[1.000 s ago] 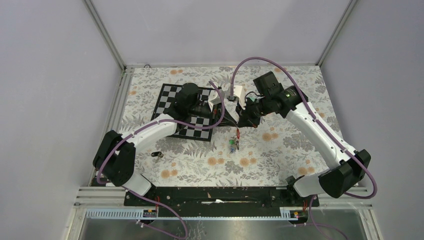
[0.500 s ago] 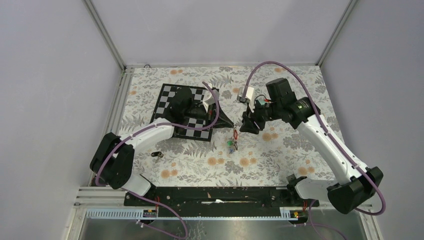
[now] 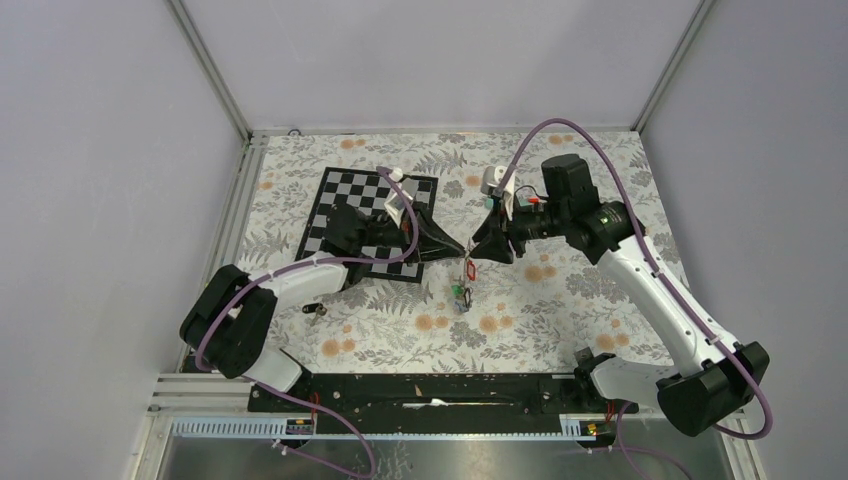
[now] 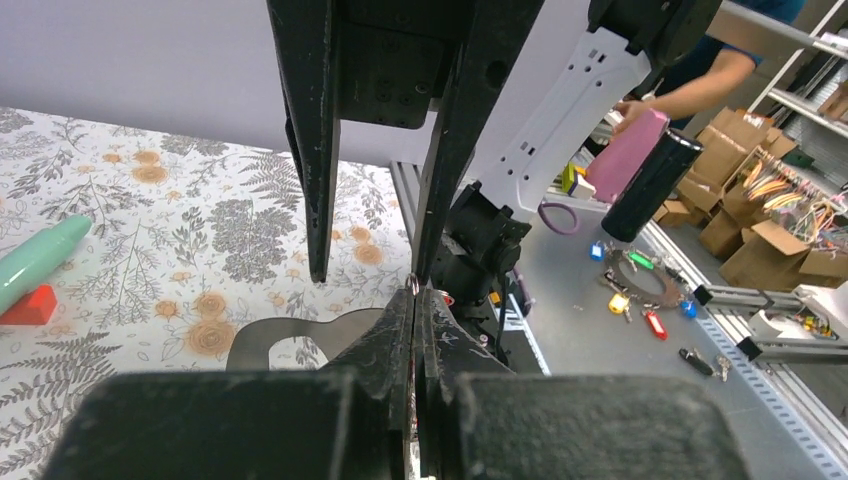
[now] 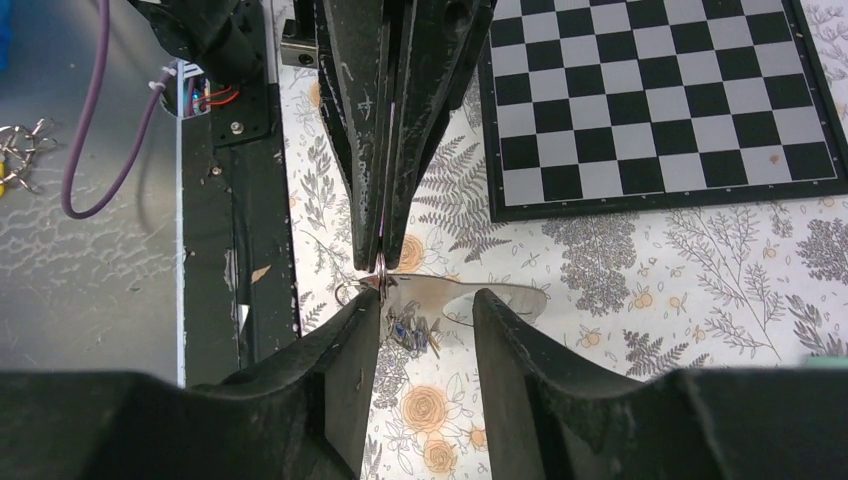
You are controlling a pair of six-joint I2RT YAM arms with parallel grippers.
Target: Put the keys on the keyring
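Holding the thin grey wire keyring point(image 5: 348, 291) in the left gripper point(image 4: 413, 300), fingers pressed together on it, above the flower-patterned cloth point(image 3: 560, 300) just right of the black-and-white chequered board point(image 3: 335, 195). Hanging below, the small metal keys with coloured plastic tags point(image 3: 463, 288). Tip to tip with the right gripper point(image 5: 425, 300), fingers spread apart.
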